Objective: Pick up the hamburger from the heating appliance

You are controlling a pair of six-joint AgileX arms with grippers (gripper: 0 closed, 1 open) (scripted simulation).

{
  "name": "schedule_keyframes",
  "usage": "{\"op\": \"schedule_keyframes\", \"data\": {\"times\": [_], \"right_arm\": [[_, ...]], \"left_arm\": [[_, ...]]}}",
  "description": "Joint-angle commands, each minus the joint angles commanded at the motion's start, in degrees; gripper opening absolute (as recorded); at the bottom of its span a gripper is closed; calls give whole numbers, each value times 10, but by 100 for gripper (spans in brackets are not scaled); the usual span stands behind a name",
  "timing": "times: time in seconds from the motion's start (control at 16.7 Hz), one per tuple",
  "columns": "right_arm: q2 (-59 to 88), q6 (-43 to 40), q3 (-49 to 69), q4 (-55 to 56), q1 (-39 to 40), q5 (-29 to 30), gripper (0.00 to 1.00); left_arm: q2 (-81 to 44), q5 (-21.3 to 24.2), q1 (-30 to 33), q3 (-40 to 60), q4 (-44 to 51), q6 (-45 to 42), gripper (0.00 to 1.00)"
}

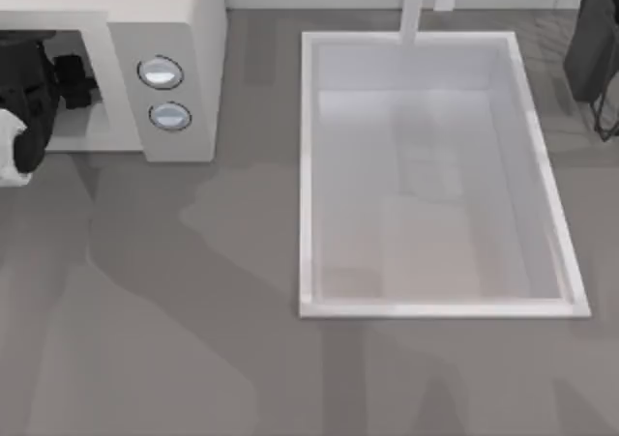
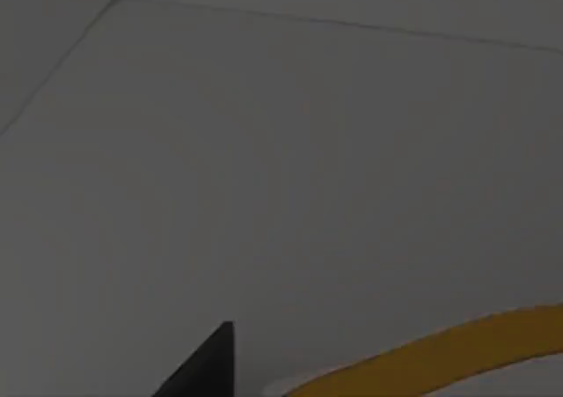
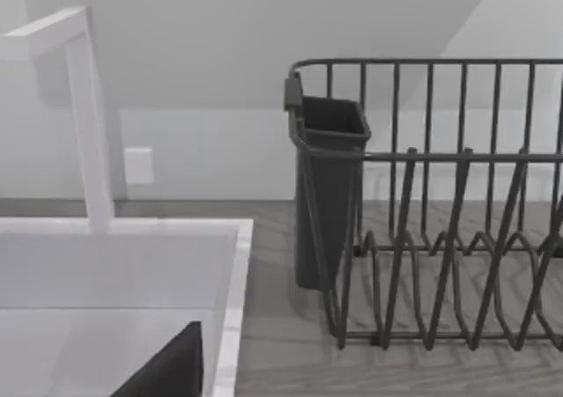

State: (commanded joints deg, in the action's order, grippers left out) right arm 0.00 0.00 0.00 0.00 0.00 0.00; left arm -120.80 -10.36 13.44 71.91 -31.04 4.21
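The heating appliance is a white microwave at the table's back left, with two round knobs on its panel. My left arm reaches into its open cavity, and my left gripper sits inside as a black shape. In the left wrist view the pale grey cavity wall is close, with a black piece of the left gripper at the edge. An orange-yellow curved band with white under it, the rim of a plate, lies right beside that piece. A black piece of my right gripper shows in front of the sink in the right wrist view.
A white rectangular sink basin fills the middle of the table, with a white faucet at its back. A dark wire dish rack with a utensil cup stands right of the sink, at the back right.
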Motion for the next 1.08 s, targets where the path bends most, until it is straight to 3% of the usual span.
{"op": "schedule_keyframes", "data": {"times": [0.3, 0.54, 1.08], "right_arm": [[0, 0, 0, 0, 0, 0, 100], [0, 0, 0, 0, 0, 0, 100], [0, 0, 0, 0, 0, 0, 100]], "left_arm": [[235, -137, 143, -188, 67, 53, 0], [339, -213, 222, -287, 104, 82, 0], [324, -230, 223, -311, 86, 86, 0]]}}
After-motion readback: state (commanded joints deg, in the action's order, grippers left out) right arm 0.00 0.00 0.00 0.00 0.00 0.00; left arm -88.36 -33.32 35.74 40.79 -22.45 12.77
